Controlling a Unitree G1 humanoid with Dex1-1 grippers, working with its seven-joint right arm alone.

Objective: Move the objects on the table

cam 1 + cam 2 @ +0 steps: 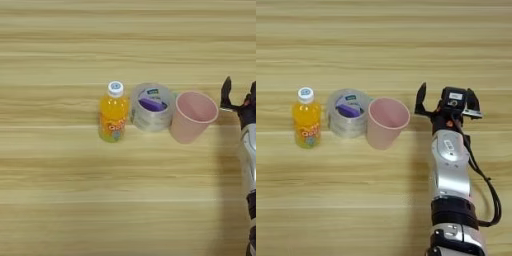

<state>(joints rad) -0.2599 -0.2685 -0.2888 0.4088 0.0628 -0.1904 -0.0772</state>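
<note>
The tool [446,102] was held wide apart beside the pink cup [387,121], gripping nothing; probably the cup must be reached next.

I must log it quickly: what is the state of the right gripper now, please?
Right gripper: open, fingers spread wide, holding nothing, to the right of the pink cup and not touching it.

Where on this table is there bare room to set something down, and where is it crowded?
Free: the table in front of, behind and left of the bottle. Crowded: bottle, tape and cup stand packed in one row, with the open gripper just right of the cup.
</note>
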